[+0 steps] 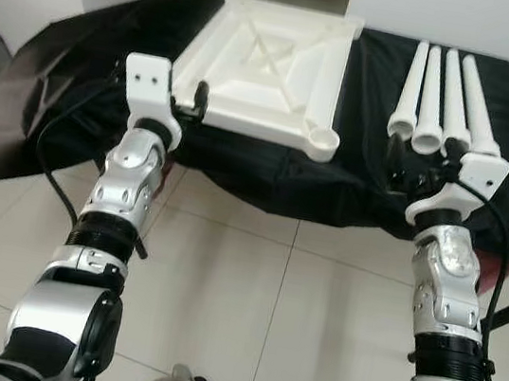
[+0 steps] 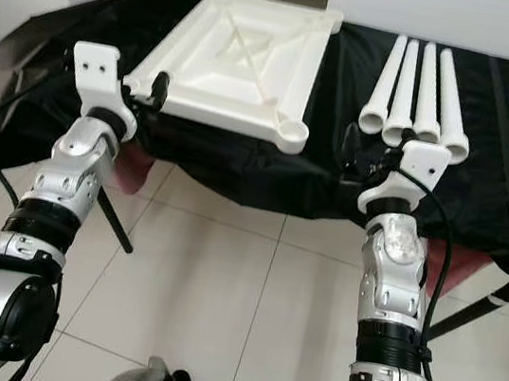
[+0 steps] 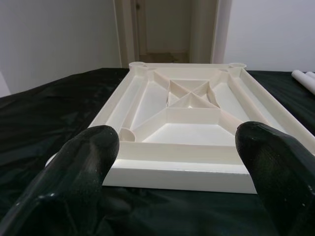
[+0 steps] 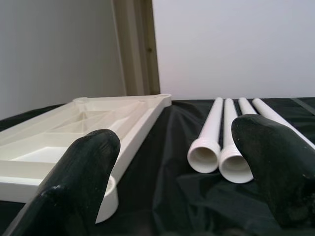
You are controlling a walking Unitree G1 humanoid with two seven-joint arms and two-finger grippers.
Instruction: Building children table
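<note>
Left eye view: one tabletop (image 1: 264, 63), four legs (image 1: 441, 99); both pincers, left pincer (image 3: 177, 147) and right pincer (image 4: 192, 162), spread apart.

Indoor room of a home or plain test space, sparsely furnished. Floor: large pale glazed ceramic tiles (image 1: 248, 295) with thin grey grout lines. Walls: smooth, unadorned white plaster (image 4: 236, 49). A beige-framed doorway (image 3: 167, 29) opens behind the work surface onto a narrow corridor. The work surface is a low table covered by a loose, glossy black plastic sheet (image 1: 80, 78) whose edges hang toward the floor. On it lie flat-pack furniture parts: an inverted square white plastic tabletop (image 1: 269, 63) with ribbed underside and four tapered white plastic tube legs (image 1: 441, 94) lying side by side.
</note>
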